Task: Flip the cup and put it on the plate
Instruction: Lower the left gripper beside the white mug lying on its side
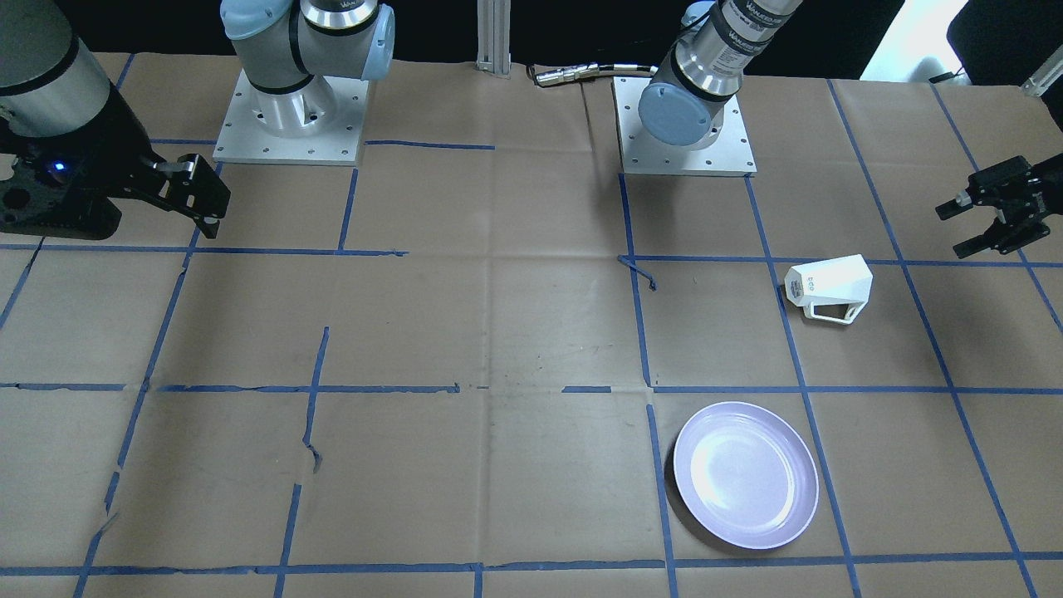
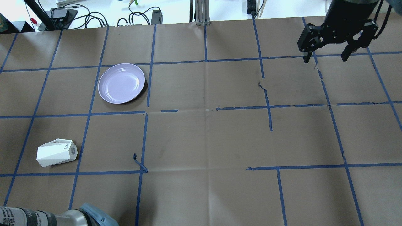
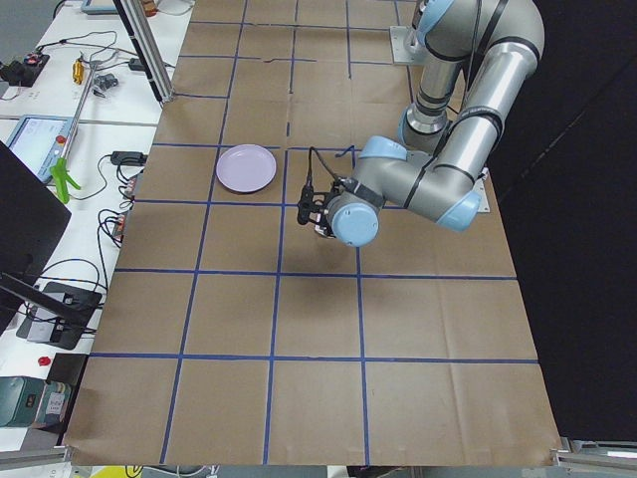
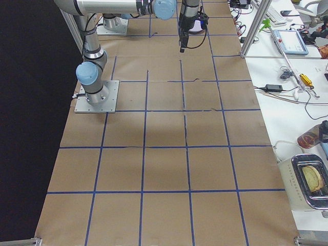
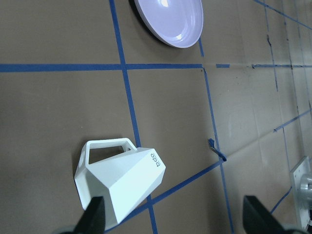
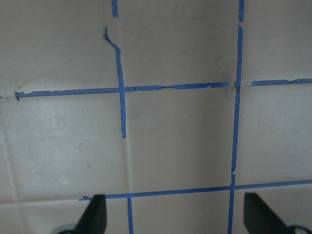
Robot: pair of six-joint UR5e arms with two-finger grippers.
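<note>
Nearest the robot, on its left side, we list the left gripper (image 1: 959, 227). It is held by the table's left end with its fingers spread wide and nothing between them. It stands apart from the cup (image 2: 56, 153), which its wrist camera sees close to one fingertip. Next we record the cup itself: white, faceted, lying on its side on the table (image 2: 220, 141), whose brown paper cover is marked into squares by blue tape (image 2: 205, 110). Its base end, bearing small dark markings, faces the middle of the table and sits just beside a tape line. Its mouth faces the table's left end, and its boxy handle is on the side away from the robot. Farther out and nearer the middle, we note the plate (image 2: 121, 83): round, glossy pale lavender, flat on the paper and right way up, well apart from the cup. Farther still, across on the robot's right, we enter the right gripper (image 2: 325, 58). It hangs above the paper with both fingers parted and nothing held, well apart from cup and plate. Beyond the far table edge we log cables (image 2: 94, 18) on a white surface.
</note>
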